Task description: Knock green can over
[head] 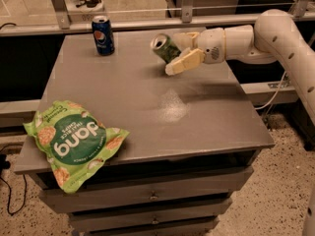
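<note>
The green can (163, 48) is at the back middle of the grey table (206, 117). It is tilted steeply to the left, its silver top facing up and left. My gripper (181, 50) reaches in from the right on a white arm and is right against the can's right side. Its fingers are spread apart, one pale finger (185, 62) in front of the can's lower part and the other behind it. I cannot tell whether the can's base still touches the table.
A blue Pepsi can (103, 35) stands upright at the back left. A flat green chip bag (71, 142) lies at the front left, overhanging the edge. A metal rail (147, 22) runs behind the table. Drawers sit below the tabletop.
</note>
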Tool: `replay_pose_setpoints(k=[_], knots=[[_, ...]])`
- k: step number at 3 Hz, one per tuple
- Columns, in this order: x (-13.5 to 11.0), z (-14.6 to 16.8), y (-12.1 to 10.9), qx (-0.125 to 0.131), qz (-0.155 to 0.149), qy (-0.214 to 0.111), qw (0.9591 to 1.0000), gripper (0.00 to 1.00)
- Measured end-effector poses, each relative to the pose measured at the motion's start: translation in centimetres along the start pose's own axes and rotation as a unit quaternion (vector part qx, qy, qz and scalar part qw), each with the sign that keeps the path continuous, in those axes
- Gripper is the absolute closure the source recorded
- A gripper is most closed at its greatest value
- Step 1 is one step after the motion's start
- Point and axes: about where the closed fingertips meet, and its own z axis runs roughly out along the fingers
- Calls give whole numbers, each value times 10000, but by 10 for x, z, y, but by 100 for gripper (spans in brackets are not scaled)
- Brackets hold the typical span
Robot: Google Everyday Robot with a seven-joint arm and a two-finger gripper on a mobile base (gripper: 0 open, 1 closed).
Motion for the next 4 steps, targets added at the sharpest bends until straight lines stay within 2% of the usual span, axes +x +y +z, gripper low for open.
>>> replay_pose_setpoints(k=[1, 2, 3, 4], knots=[[-12, 15, 42, -702, 105, -209, 9973, 0], [-16, 16, 63, -993, 147, -256, 9946, 0], [-16, -3, 63, -854, 73, -197, 9961, 0], [-14, -51, 50, -350, -157, -24, 9993, 0]])
